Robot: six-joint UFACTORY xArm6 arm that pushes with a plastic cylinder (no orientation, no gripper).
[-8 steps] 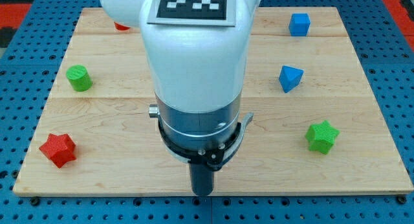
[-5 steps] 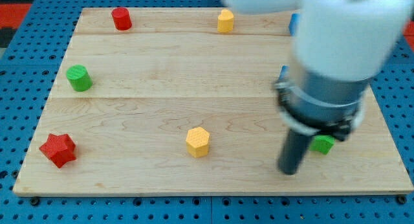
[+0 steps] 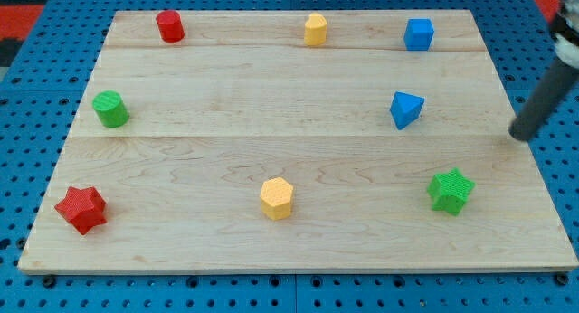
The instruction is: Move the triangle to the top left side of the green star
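No readable writing showed on the worktop (image 3: 226, 105). The blue triangle (image 3: 405, 109) lay above and just left of the green star (image 3: 450, 189), apart from it. My tip (image 3: 519, 136) had swung from beside the star to the worktop's right edge, touching no block. I carry no fingers, only the rod.

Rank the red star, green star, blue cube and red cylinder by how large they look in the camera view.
1. red star and green star: look alike, both near the view's bottom, so nearness may enlarge them.
2. blue cube and red cylinder: look alike.
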